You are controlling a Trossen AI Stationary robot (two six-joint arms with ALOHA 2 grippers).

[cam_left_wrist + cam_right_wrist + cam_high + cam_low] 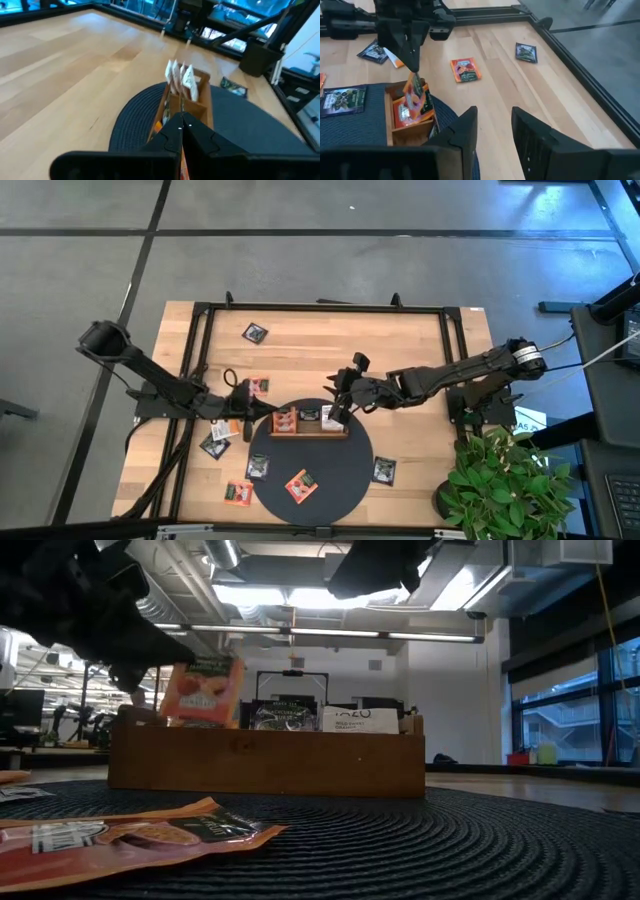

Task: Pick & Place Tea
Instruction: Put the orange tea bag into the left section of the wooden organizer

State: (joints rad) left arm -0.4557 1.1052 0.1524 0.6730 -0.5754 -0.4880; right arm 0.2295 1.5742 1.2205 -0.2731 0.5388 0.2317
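Glossy orange sachet [130,833] lies flat on woven round mat [450,850].

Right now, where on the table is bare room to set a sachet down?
Free: the wood past the tray toward the far frame rail, bordered only by the lone black sachet and an orange one. Also the right side, between the mat and the plant. Crowded: the left side, around the left gripper.

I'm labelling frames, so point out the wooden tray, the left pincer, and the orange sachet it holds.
wooden tray [265,758], low view, front wall.
left pincer [412,67], right wrist view, fingertips.
orange sachet [203,692], low view, its face.
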